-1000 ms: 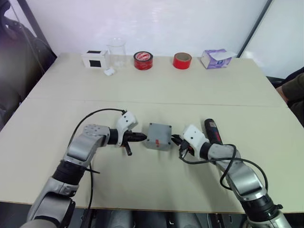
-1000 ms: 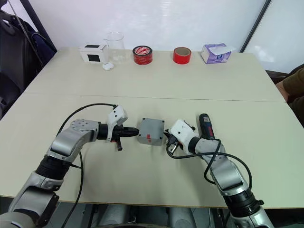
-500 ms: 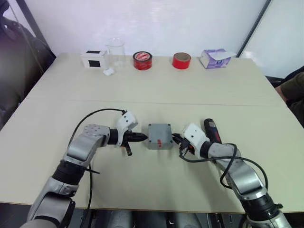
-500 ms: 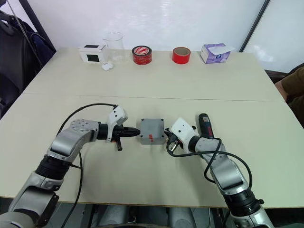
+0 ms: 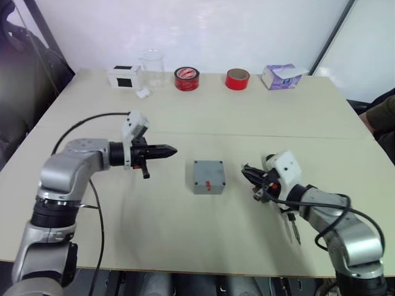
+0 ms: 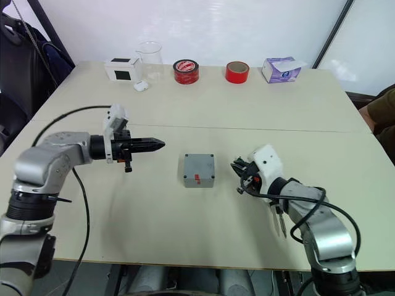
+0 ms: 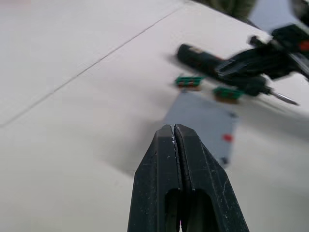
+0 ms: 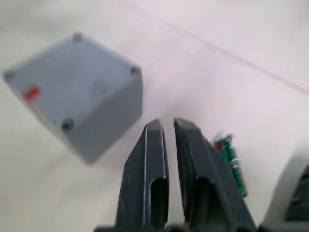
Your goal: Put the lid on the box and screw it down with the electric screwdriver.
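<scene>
Sitting square on the counter point(image 5: 185, 117) at the centre of the frame, the box point(image 5: 208, 177) already wears the lid point(image 6: 199, 167), its flat top showing a screw hole in each corner and a small red mark on the near side. It stands free, touched by neither arm, which suits a step where screws must be driven straight down from above. The electric screwdriver point(image 7: 219, 70) lies flat on the counter to the right of the box, its thin metal bit point(image 5: 295, 232) poking out beside the right forearm at the lower right of the frame. Small green pieces point(image 7: 189, 82) rest near it, between tool and box. The right claw point(image 5: 247, 176) hangs low just right of the box, its fingers drawn almost together with a slim gap and nothing between them; judged from this, it is placed to reach for the screwdriver. The left claw point(image 5: 168, 150) is held off to the upper left of the box, fingers pressed together and empty, clear of the lid so the top remains open for the tool.
</scene>
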